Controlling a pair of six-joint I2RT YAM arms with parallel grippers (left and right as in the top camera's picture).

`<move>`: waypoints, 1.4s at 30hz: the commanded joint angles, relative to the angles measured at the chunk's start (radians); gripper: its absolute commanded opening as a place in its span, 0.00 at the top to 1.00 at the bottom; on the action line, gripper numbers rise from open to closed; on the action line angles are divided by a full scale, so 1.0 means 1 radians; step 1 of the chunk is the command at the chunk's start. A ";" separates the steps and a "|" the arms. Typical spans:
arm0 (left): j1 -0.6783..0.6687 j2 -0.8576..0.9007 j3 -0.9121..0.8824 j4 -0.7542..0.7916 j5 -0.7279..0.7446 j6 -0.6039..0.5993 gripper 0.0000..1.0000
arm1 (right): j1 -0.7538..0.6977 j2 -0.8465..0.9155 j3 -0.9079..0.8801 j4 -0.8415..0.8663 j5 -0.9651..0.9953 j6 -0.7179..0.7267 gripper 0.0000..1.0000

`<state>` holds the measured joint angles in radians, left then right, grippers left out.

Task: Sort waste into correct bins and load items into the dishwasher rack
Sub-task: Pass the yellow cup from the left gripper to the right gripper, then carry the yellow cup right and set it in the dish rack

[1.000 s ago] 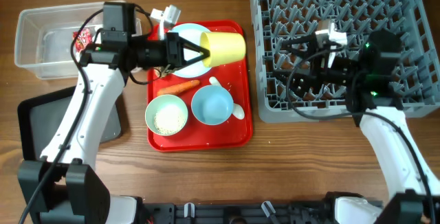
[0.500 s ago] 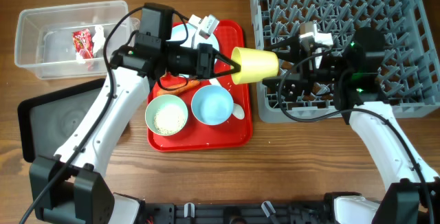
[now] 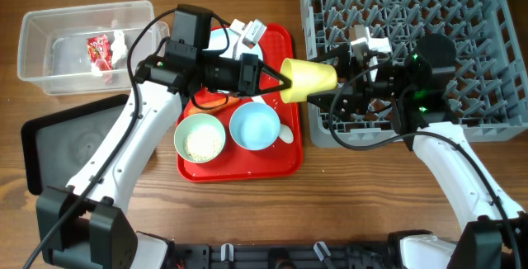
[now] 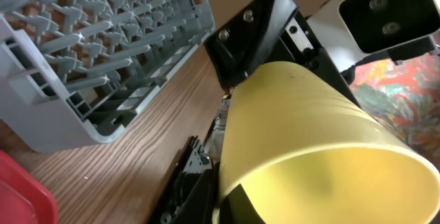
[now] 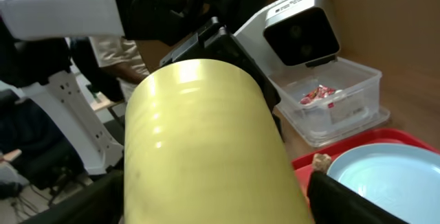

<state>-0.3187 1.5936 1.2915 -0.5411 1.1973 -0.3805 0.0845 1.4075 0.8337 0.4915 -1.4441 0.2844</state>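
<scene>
The small yellow cup (image 3: 309,79) lies on its side in the air between the red tray and the grey dishwasher rack (image 3: 487,21). My left gripper (image 3: 276,79) is shut on its rim, one finger inside, as the left wrist view (image 4: 234,203) shows. My right gripper (image 3: 337,87) is open, its fingers on either side of the cup's base (image 5: 206,148). The pale blue plate (image 3: 216,42), carrot (image 3: 216,101), green bowl with rice (image 3: 200,137), blue bowl (image 3: 254,126) and white spoon (image 3: 285,133) lie on the red tray. A brownish lump (image 5: 321,161) sits beside the plate.
The clear tub (image 3: 49,21) at the back left holds the red wrapper (image 3: 99,50) and white tissue (image 3: 120,42). The black tray (image 3: 49,153) lies at the front left. The red serving tray (image 3: 239,170) is in the middle. The rack fills the back right.
My left gripper carried the yellow cup right, from over the plate to the rack's near corner. My right gripper moved left to meet it and now straddles the cup's base.
</scene>
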 commanded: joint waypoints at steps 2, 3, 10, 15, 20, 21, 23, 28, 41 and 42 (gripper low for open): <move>-0.006 0.006 0.011 0.027 0.021 -0.026 0.96 | 0.003 0.005 0.017 0.004 -0.010 0.015 0.17; -0.006 0.006 0.011 0.035 0.021 -0.029 0.96 | 0.003 0.005 0.017 0.005 -0.010 0.015 0.18; -0.006 0.006 0.011 0.054 0.009 -0.032 0.92 | 0.003 0.005 0.017 0.005 -0.009 0.014 0.34; -0.006 0.006 0.011 0.053 0.009 -0.032 0.91 | 0.003 0.005 0.017 0.006 0.007 0.014 0.40; -0.003 0.006 0.011 0.052 0.008 -0.031 0.79 | 0.003 0.005 0.017 0.005 0.019 0.015 0.44; -0.001 0.006 0.011 0.051 -0.003 -0.031 0.77 | 0.003 0.005 0.017 0.005 0.033 0.017 0.46; 0.011 0.005 0.011 -0.007 -0.143 -0.016 0.71 | 0.001 0.005 0.017 0.005 0.092 0.038 0.49; 0.047 0.005 0.011 -0.148 -0.536 -0.016 0.58 | 0.000 0.005 0.017 -0.010 0.260 0.093 0.53; 0.215 -0.051 0.011 -0.270 -0.788 0.036 0.52 | -0.054 -0.041 0.045 -0.290 0.791 0.058 0.67; 0.222 -0.058 0.011 -0.282 -0.817 0.036 0.52 | -0.066 -0.054 0.057 -0.344 0.828 0.033 0.68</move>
<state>-0.1215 1.5883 1.2938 -0.7990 0.4774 -0.3897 0.0536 1.4029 0.8417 0.2291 -0.8135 0.3790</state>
